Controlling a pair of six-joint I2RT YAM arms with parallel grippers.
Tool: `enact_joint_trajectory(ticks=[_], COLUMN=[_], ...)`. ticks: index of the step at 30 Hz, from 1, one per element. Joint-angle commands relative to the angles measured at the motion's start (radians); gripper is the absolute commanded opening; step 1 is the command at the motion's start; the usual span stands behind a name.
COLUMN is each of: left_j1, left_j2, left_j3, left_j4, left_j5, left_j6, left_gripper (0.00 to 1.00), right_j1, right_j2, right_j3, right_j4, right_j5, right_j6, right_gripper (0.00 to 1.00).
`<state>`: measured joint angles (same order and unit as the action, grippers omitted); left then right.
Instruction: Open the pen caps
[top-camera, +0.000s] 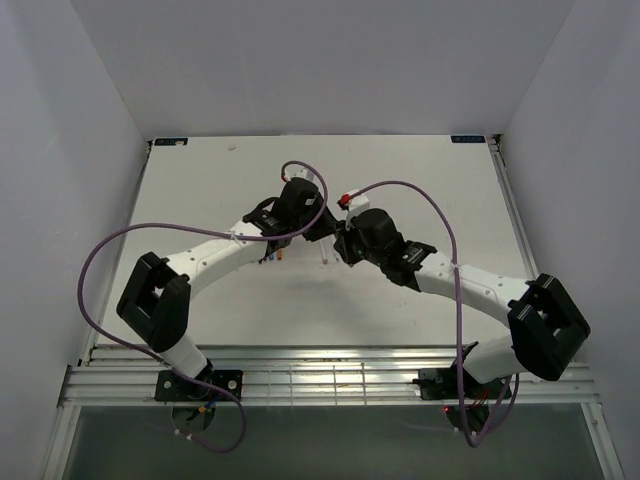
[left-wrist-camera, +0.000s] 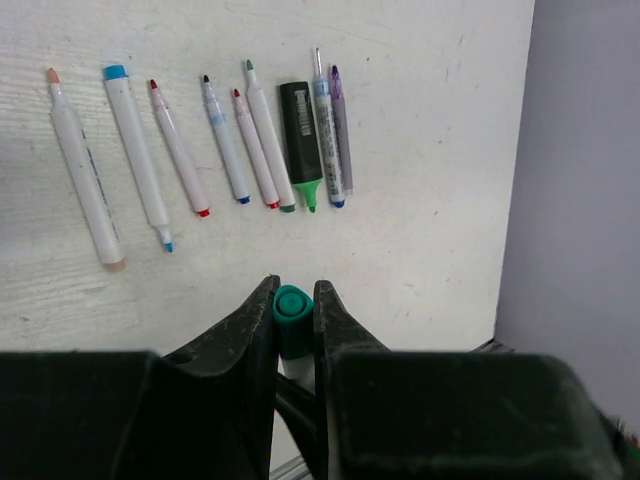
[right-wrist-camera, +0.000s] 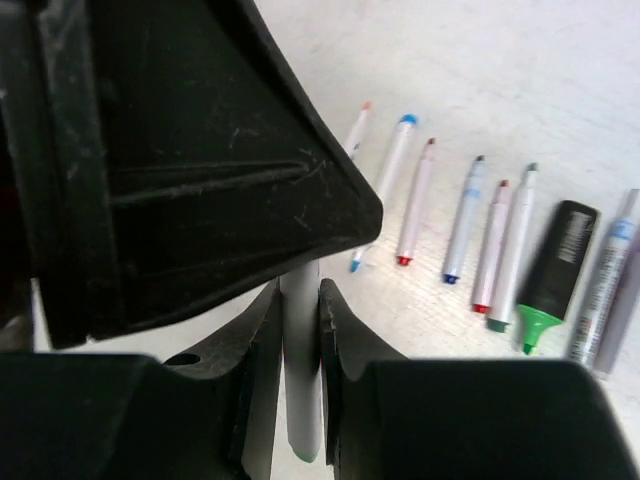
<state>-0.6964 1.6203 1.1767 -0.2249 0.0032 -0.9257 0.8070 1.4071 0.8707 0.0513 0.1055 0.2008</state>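
Both grippers hold one thin white pen between them above the table. My left gripper (left-wrist-camera: 292, 300) is shut on the pen's green cap (left-wrist-camera: 292, 318), with a bit of white barrel showing below the cap. My right gripper (right-wrist-camera: 300, 300) is shut on the white barrel (right-wrist-camera: 300, 360) of the same pen, and the left gripper's black body (right-wrist-camera: 200, 150) hides the barrel's far end. In the top view the left gripper (top-camera: 300, 235) and the right gripper (top-camera: 345, 242) meet at the table's middle. A few loose caps show.
A row of several pens (left-wrist-camera: 225, 145) lies side by side on the white table (left-wrist-camera: 430, 250), with a black marker with a green tip (left-wrist-camera: 300, 140) among them. The same row (right-wrist-camera: 470, 230) and marker (right-wrist-camera: 555, 270) show in the right wrist view. Grey walls enclose the table.
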Motion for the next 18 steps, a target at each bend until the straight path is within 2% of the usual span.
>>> enact_joint_trajectory(ticks=[1,2,4,7,8,10,11,13,14,16,17,18], left_j1=[0.034,0.037,0.047,0.058,0.064,0.092,0.101,0.127,0.141,0.188,0.202,0.215], left_j2=[0.009,0.012,0.015,-0.013,-0.035,-0.065,-0.086,-0.169,-0.197,-0.267,-0.287,-0.302], left_j3=[0.135,0.147,0.162,0.137,0.103,0.063,0.001,-0.073,-0.106,-0.189,-0.212,-0.239], left_j4=[-0.031,-0.036,-0.028,0.044,0.065,0.136,0.172,0.309,0.340,0.412,0.435,0.459], left_j5=[-0.141,-0.144,-0.135,-0.108,-0.091,-0.034,-0.016,0.036,0.052,0.081,0.113,0.124], left_j6=[0.005,0.008,0.017,0.065,0.088,0.117,0.132,0.178,0.189,0.202,0.205,0.209], left_gripper=[0.00,0.00,0.00,0.00,0.00,0.00,0.00,0.00,0.00,0.00,0.00,0.00], right_j1=[0.096,0.107,0.109,0.075,0.055,0.006,-0.018,-0.089,-0.112,-0.162,-0.176,-0.184], right_j2=[-0.003,-0.007,-0.014,-0.052,-0.068,-0.086,-0.102,-0.105,-0.106,-0.097,-0.073,-0.057], right_j3=[-0.036,-0.047,-0.074,-0.096,-0.104,-0.128,-0.145,-0.177,-0.188,-0.223,-0.228,-0.242], right_j4=[-0.143,-0.134,-0.125,-0.064,-0.064,0.039,0.074,0.158,0.191,0.307,0.343,0.390], right_j5=[0.388,0.454,0.452,0.279,0.129,-0.031,-0.220,-0.396,-0.565,-0.711,-0.865,-0.936], right_j6=[-0.104,-0.113,-0.116,-0.136,-0.124,-0.113,-0.109,-0.063,-0.046,0.026,0.054,0.089], right_gripper=[0.08,0.08,0.08,0.08,0.08,0.08,0.08,0.08,0.08,0.08,0.08,0.08])
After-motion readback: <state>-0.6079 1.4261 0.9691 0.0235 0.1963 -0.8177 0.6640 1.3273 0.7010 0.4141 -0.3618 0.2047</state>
